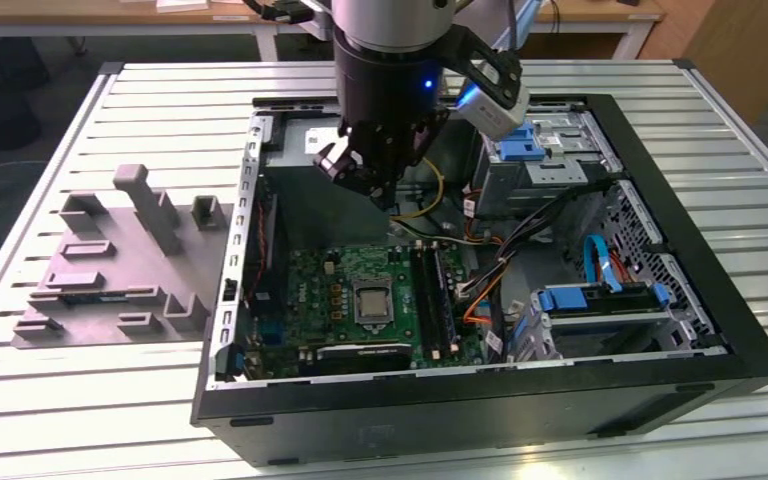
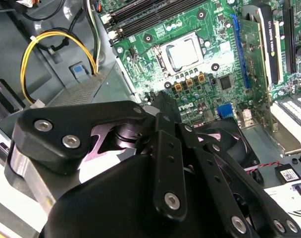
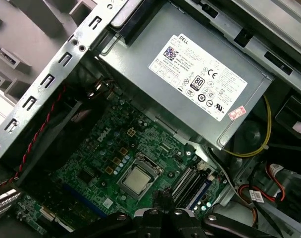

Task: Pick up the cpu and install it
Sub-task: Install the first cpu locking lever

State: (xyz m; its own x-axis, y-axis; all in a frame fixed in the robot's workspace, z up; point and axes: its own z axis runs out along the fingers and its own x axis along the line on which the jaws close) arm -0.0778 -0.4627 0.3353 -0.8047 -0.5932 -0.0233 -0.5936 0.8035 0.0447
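Fingers (image 1: 387, 192) closed, empty, above case (image 1: 704, 300); cpu (image 3: 137, 179) in mobo socket.

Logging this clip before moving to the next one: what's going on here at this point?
A single robot arm hangs over an open computer case on a slatted table. Its tool hovers above the green motherboard. The cpu already sits in the socket on the board, its silver face also showing in the second wrist view. A grey plastic fixture lies on the table beside the case, at the exterior view's left.
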